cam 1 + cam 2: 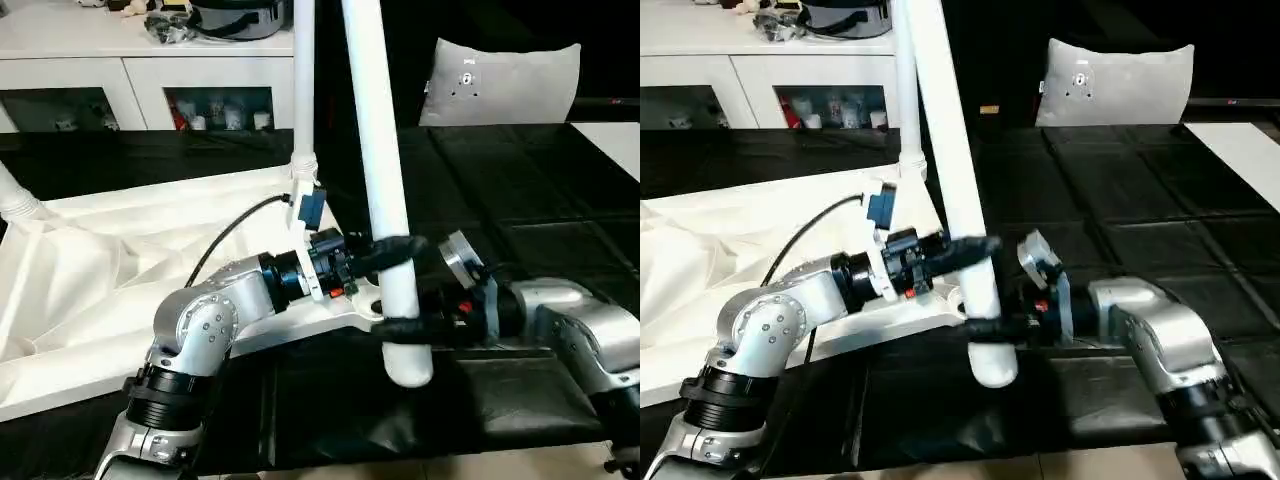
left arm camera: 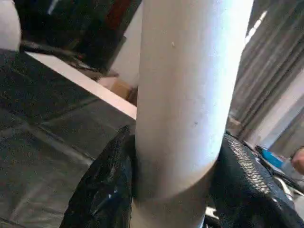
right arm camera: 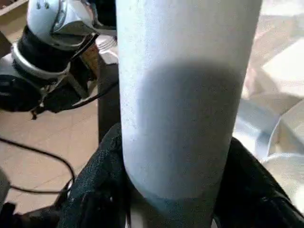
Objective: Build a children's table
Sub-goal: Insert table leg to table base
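The white tabletop (image 1: 90, 290) of the children's table lies underside up on the left. One leg (image 1: 303, 90) stands in its far right corner socket, and another leg (image 1: 12, 198) rises at its far left corner. A third white leg (image 1: 382, 180) stands nearly upright just off the tabletop's near right corner, its lower end (image 1: 408, 365) over the black mat. My left gripper (image 1: 396, 250) is shut on this leg from the left. My right gripper (image 1: 405, 328) is shut on it lower down, from the right. In the wrist views, black fingers (image 2: 102, 190) (image 3: 95, 194) press against the leg's sides (image 2: 185, 95) (image 3: 185, 104).
A grey cushion (image 1: 500, 80) leans at the back right. A white cabinet (image 1: 140, 70) with glass doors runs along the back left. Black padded mats (image 1: 540, 220) cover the surface to the right and in front. A black cable (image 1: 230, 230) runs over my left forearm.
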